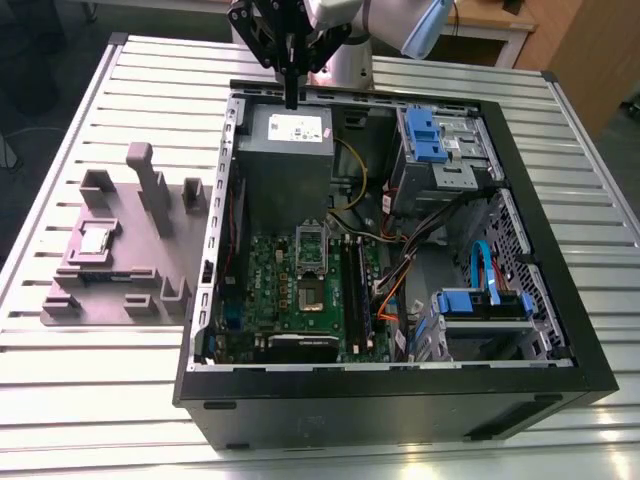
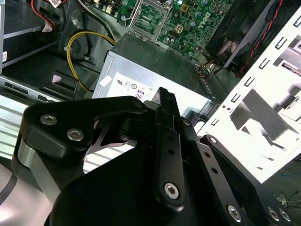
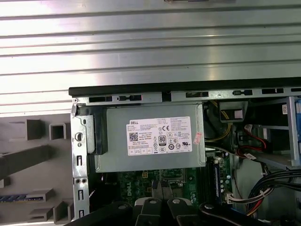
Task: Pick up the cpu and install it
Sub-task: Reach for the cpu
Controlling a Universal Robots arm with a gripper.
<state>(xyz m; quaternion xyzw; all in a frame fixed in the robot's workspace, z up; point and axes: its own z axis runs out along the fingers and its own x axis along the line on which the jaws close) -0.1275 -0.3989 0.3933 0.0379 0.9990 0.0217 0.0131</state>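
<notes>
cpu (image 1: pixel 97 240): small flat square chip with a silvery metal top and pale rim. Lies flat, top up, seated in a recess of the grey fixture (image 1: pixel 150 295) on the tabletop (image 1: pixel 100 385). Not held. Well apart from the hand (image 1: pixel 291 98), toward the exterior view's left of it.

The black hand (image 2: pixel 164 94) looms close, its fingers pressed together and empty. The tip hangs over the grey box (image 2: pixel 160 59), near the white label (image 2: pixel 124 82). A yellow cable (image 2: pixel 75 40) loops beside the box. Beyond the box lies the green board (image 2: pixel 193 21) with its metal-framed socket (image 2: pixel 149 19). A dark fan (image 2: pixel 240 30) sits against a pale slotted panel (image 2: pixel 263 117).
</notes>
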